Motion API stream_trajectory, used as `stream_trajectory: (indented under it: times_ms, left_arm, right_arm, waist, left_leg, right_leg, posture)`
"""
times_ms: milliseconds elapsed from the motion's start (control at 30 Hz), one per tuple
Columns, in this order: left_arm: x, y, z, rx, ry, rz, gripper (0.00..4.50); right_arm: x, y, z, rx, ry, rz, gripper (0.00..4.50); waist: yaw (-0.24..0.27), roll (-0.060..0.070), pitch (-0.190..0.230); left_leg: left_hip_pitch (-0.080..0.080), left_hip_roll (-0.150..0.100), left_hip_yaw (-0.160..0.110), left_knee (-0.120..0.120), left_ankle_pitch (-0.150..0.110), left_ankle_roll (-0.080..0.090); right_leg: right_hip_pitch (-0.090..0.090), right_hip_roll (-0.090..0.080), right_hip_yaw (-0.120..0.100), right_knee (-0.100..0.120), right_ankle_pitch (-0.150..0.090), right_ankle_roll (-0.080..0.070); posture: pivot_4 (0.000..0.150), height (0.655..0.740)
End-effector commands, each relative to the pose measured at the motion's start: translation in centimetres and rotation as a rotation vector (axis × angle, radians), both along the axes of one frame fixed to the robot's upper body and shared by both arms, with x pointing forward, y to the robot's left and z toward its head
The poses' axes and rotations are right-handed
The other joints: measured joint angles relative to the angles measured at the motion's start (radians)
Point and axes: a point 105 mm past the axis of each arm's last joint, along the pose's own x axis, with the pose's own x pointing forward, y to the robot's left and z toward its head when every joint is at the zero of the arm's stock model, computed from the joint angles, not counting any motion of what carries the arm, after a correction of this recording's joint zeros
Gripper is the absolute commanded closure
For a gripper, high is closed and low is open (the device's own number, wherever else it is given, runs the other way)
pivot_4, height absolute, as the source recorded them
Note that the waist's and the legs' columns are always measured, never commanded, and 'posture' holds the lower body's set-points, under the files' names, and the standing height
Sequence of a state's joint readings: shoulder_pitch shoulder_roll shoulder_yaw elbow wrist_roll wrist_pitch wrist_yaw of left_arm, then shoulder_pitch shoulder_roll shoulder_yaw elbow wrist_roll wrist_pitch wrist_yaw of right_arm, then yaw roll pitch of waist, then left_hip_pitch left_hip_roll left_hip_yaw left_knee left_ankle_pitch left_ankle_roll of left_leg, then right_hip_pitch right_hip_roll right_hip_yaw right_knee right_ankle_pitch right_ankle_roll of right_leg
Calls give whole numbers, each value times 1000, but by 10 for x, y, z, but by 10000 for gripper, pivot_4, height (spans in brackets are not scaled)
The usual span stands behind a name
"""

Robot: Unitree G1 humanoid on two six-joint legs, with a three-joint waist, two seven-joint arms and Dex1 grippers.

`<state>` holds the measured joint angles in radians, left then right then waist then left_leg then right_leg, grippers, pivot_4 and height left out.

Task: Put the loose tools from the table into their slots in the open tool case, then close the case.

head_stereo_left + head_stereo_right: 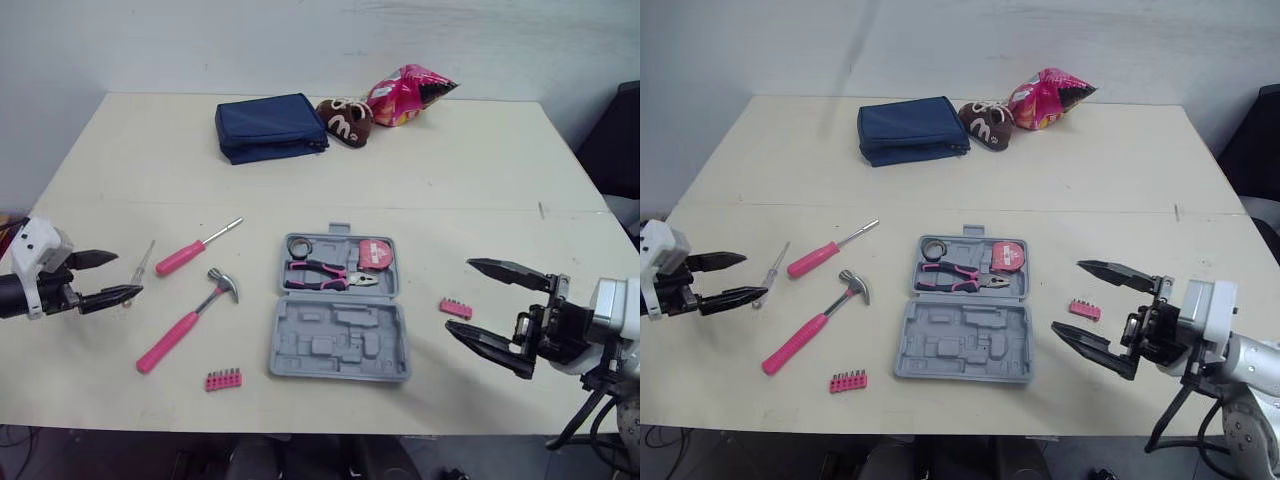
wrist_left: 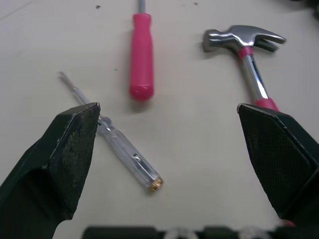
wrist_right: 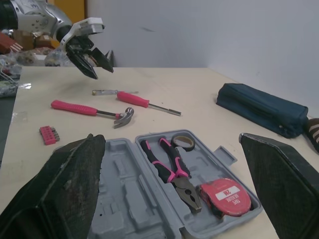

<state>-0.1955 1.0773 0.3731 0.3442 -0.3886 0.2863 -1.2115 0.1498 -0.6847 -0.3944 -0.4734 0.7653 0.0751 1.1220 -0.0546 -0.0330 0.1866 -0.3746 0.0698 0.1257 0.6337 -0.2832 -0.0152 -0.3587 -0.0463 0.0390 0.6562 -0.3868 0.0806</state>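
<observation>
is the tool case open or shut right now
Open: the tool case lies spread flat, pliers and tape measure showing in its far half, near half's slots empty.

**Q:** What do labels (a) and (b) mark?

**A:** (a) My left gripper (image 1: 129, 275): two black, pointed fingers (image 1: 92, 259) on a white, boxy housing (image 1: 38, 250). (b) My right gripper (image 1: 458, 294): longer black fingers, a black linkage block (image 1: 545, 330), and a silver-white wrist casing (image 1: 612, 305) at three o'clock.

**Q:** And beneath (b)?

**A:** Black cables (image 1: 585, 415), at six o'clock of that casing.
</observation>
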Motion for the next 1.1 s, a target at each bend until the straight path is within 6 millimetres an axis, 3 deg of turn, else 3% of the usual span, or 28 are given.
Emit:
stream_trajectory:
  times_ms: [33, 167, 300, 667, 967, 1100]
  left_arm:
    - [-2, 1, 17, 19, -64, 8, 237]
    - [-5, 2, 8, 71, -42, 24, 237]
    - [9, 8, 9, 56, -75, 112, 237]
    - [25, 25, -26, 65, 77, 381, 237]
    - [23, 12, -41, 29, 168, 509, 237]
    - [23, 12, -58, 56, 203, 563, 237]
  right_arm:
    - [-6, 7, 6, -10, -52, 33, 0]
    - [-7, 6, 4, -22, -51, 40, 0]
    - [-6, 5, 0, -27, -48, 38, 0]
    - [-6, 10, 1, -38, -61, 51, 0]
    - [-9, 18, 5, -33, -71, 75, 0]
    - [-10, 22, 5, -31, -70, 87, 0]
  waist:
    - [0, 0, 0]
    - [0, 0, 0]
    - [1, 0, 0]
    - [1, 0, 0]
    - [2, -2, 0]
    - [4, -1, 0]
  left_leg:
    - [0, 0, 0, 0, 0, 0]
    - [0, 0, 0, 0, 0, 0]
    - [0, 0, -1, 0, 0, 1]
    - [0, 0, 0, 1, 0, 0]
    - [0, 1, -1, 3, 0, 0]
    - [1, 0, -1, 3, 0, 0]
  right_leg:
    - [0, 0, 0, 0, 0, 0]
    - [0, 0, 0, 0, 0, 0]
    - [0, 0, 0, 0, 0, 0]
    - [0, 0, 0, 2, 0, 0]
    - [0, 0, 0, 3, 0, 0]
    - [1, 0, 0, 3, 0, 0]
  posture:
    - [1500, 7400]
    - [1500, 7400]
    - [1500, 7400]
    - [1500, 7400]
    - [1500, 7400]
    - [1500, 7400]
